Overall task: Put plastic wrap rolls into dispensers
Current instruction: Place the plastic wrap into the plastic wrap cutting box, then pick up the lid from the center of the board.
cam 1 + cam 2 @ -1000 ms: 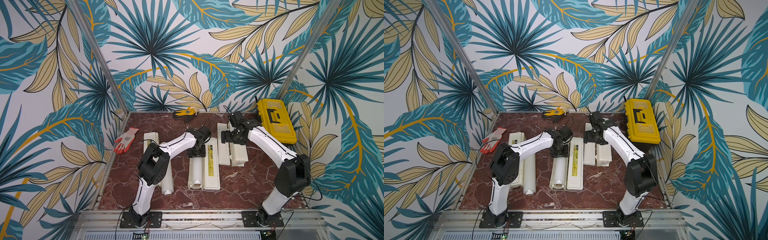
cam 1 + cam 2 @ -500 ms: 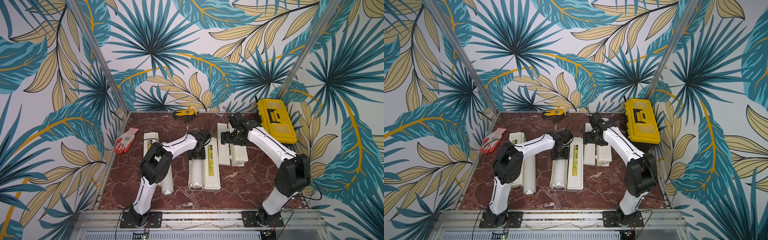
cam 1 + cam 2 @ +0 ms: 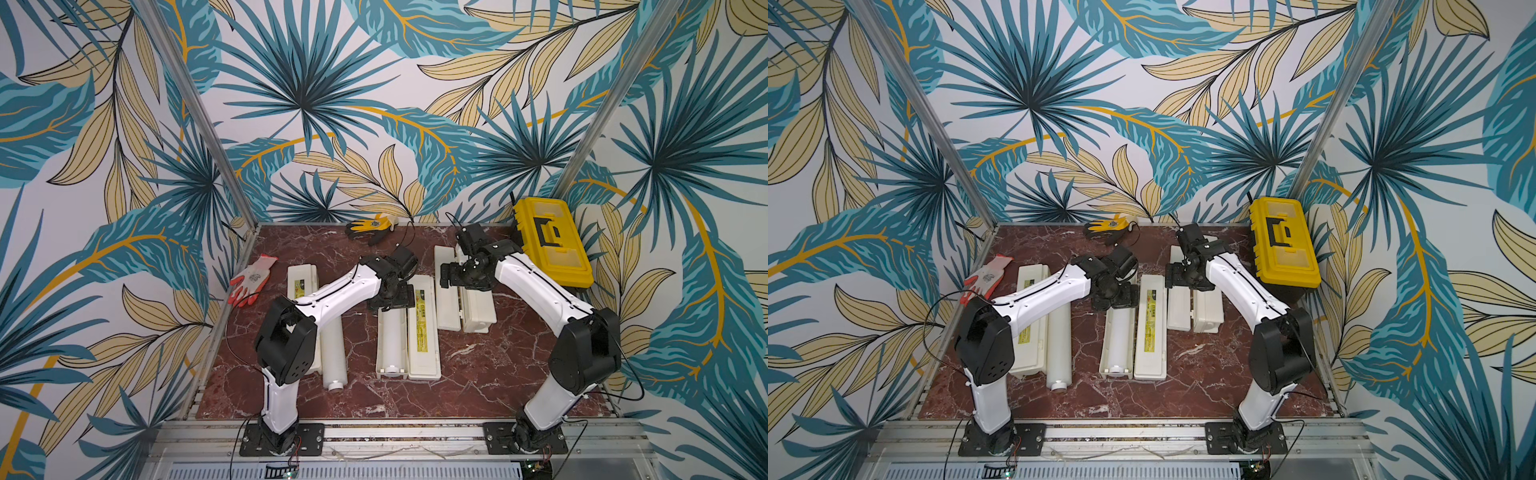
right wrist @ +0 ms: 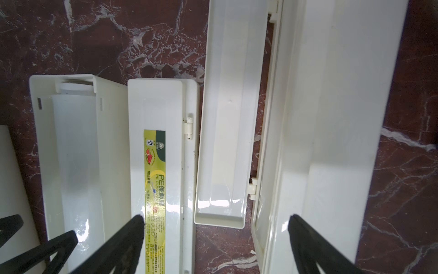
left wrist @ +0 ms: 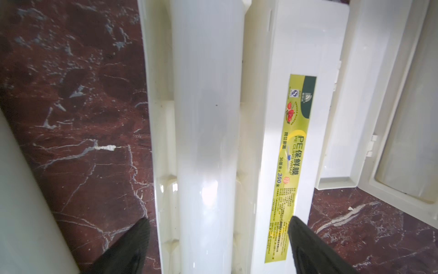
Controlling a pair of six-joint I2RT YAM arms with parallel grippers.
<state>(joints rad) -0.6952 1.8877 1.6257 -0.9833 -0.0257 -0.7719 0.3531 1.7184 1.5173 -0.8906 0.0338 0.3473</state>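
Observation:
The middle dispenser (image 3: 424,328) lies with its lid thrown open, and a plastic wrap roll (image 5: 208,118) rests in its tray. My left gripper (image 5: 219,225) hovers open over that roll's far end, its fingers wide of it on both sides. My right gripper (image 4: 216,223) is open too, empty, above the gap between that labelled lid (image 4: 156,147) and the right dispenser's open lid (image 4: 227,118). No roll shows in the right dispenser (image 3: 478,303). A second roll (image 3: 334,357) lies loose on the table beside the left dispenser (image 3: 303,286), which is shut and partly hidden by my left arm.
A yellow-and-black toolbox (image 3: 548,245) stands at the back right, close behind my right arm. An orange-and-white glove (image 3: 253,278) lies at the left edge and a yellow-black glove (image 3: 372,226) at the back wall. Patterned walls enclose the marble table (image 3: 478,374) on three sides.
My left gripper has opened above the roll, which now lies free in the middle dispenser, and that arm's elbow has shifted a little. The right arm has stayed put.

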